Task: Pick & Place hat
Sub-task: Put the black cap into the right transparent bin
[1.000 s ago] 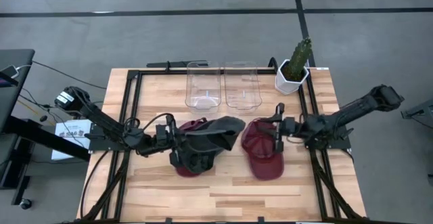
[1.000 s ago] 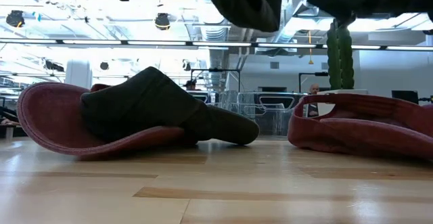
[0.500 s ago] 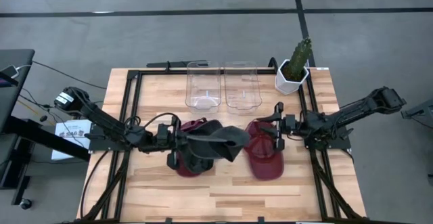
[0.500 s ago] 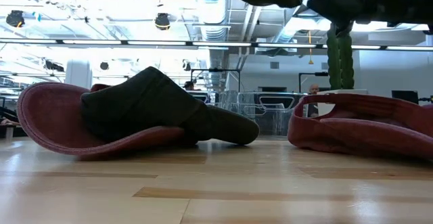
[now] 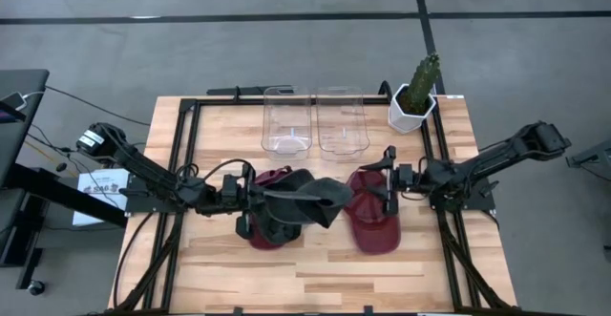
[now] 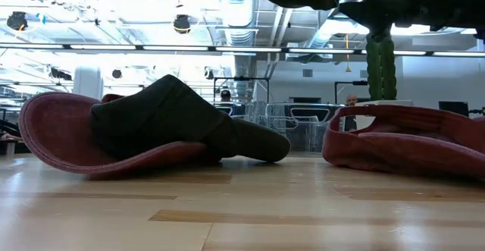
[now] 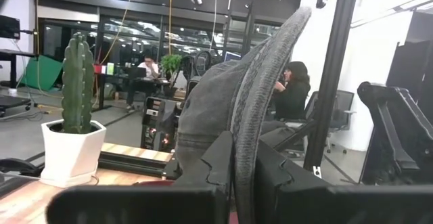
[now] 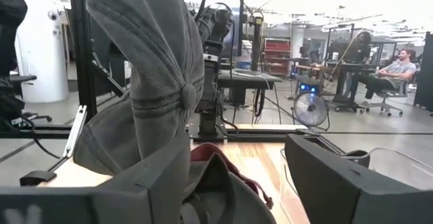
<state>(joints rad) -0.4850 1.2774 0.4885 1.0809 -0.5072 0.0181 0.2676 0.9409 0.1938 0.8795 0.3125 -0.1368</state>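
Overhead, the left end effector pinches the grey hat aloft, just beside the wide-open, empty right end effector.

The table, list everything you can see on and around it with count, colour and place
table: one, light wood, black frame rails
grey cap: one, dark grey, lifted at table centre
grey cap on the table: one, dark grey, lying on the left maroon cap
maroon caps: two, left and right of centre
clear bins: two, and, far edge
cactus: one, green, white pot, far right corner
people: several, seated in the room behind
left gripper: shut on the grey cap
right gripper: open, over the right maroon cap
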